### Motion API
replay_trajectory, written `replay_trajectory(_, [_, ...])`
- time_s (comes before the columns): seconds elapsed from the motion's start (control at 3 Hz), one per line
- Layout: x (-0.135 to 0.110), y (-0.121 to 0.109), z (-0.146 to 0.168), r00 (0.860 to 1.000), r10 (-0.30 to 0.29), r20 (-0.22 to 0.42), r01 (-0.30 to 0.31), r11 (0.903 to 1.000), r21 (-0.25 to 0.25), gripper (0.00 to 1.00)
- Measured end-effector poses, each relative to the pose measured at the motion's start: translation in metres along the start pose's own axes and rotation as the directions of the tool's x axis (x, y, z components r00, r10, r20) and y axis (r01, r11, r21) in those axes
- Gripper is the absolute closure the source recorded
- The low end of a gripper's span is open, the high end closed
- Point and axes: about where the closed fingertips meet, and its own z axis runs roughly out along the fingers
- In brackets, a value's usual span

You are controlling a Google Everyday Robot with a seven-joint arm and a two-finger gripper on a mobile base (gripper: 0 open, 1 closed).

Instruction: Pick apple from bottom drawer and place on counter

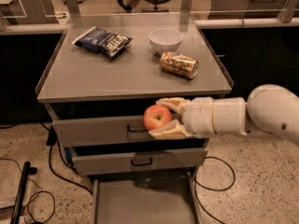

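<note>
The red-orange apple (pixel 157 117) is held in my gripper (pixel 164 118), whose two tan fingers close on it from above and below. The gripper holds it in front of the top drawer's face, just below the front edge of the counter (pixel 117 73). The white arm reaches in from the right. The bottom drawer (pixel 140 204) is pulled open at the bottom of the view and its grey floor shows nothing in it.
On the counter lie a dark blue chip bag (pixel 103 41), a white bowl (pixel 165 39) and a gold drink can (pixel 179 65) on its side. Two upper drawers with dark loop handles (pixel 141 162) are shut. Black cables (pixel 28 181) trail on the floor at left.
</note>
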Motion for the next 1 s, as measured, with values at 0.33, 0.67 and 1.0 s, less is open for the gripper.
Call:
replay_trajectory(0.33, [-0.05, -0.02, 0.014, 0.995, -0.092, 0.042, 0.093, 0.9952, -0.029, 1.0])
replay_trajectory(0.67, [-0.097, -0.043, 0.034, 0.982, -0.163, 0.093, 0.168, 0.9843, -0.052, 1.0])
replay_trajectory(1.0, [-0.097, -0.043, 0.035, 0.982, -0.163, 0.093, 0.168, 0.9843, -0.052, 1.0])
